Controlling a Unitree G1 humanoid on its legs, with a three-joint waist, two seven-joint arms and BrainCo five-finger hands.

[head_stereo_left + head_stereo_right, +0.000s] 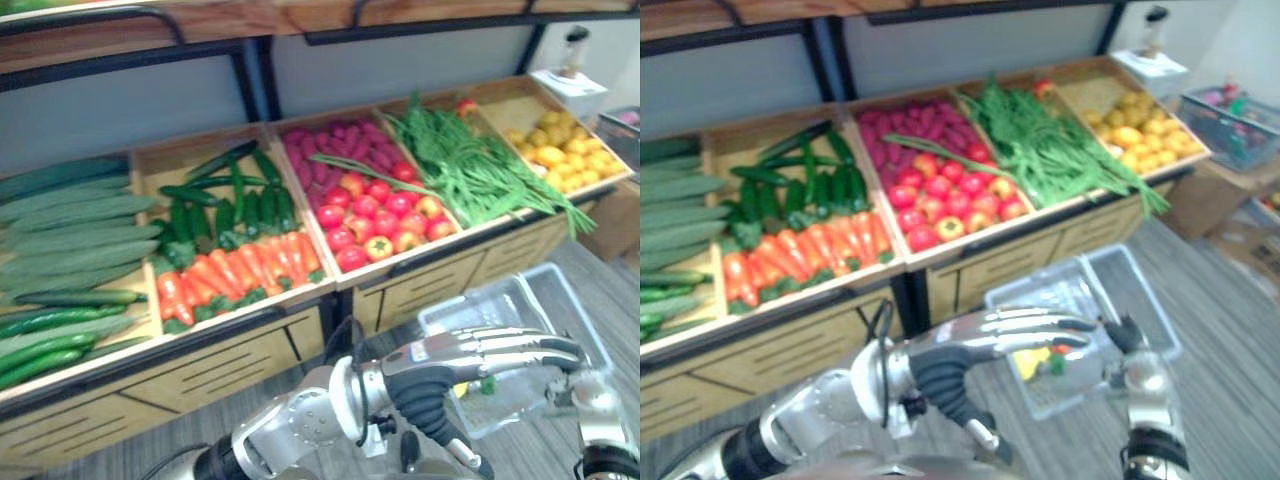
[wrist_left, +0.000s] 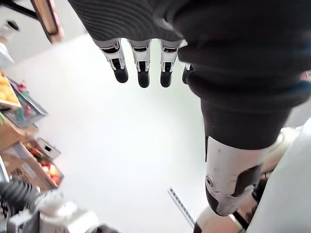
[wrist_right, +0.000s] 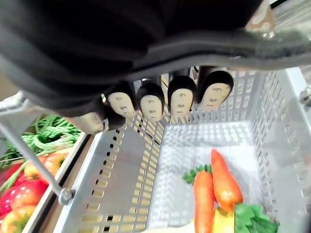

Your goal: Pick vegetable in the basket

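Note:
A clear plastic basket (image 1: 545, 300) hangs in front of the vegetable stand. My right hand (image 1: 1137, 365) is at its near side, fingers (image 3: 151, 101) curled round the basket's light grey handle (image 3: 272, 41). Inside the basket lie two orange carrots (image 3: 224, 180) with green tops and a yellow piece (image 3: 222, 221) beside green leaves. My left hand (image 1: 485, 352) reaches across well above the basket's near rim. Its fingers (image 2: 142, 68) are straight and it is open, holding nothing.
The wooden stand holds bins of cucumbers (image 1: 70, 250), carrots (image 1: 235, 270) below dark green vegetables (image 1: 225, 200), tomatoes (image 1: 375, 215), green beans (image 1: 475, 165) and yellow produce (image 1: 565, 145). A second crate (image 1: 1235, 125) of goods sits at the far right on a box.

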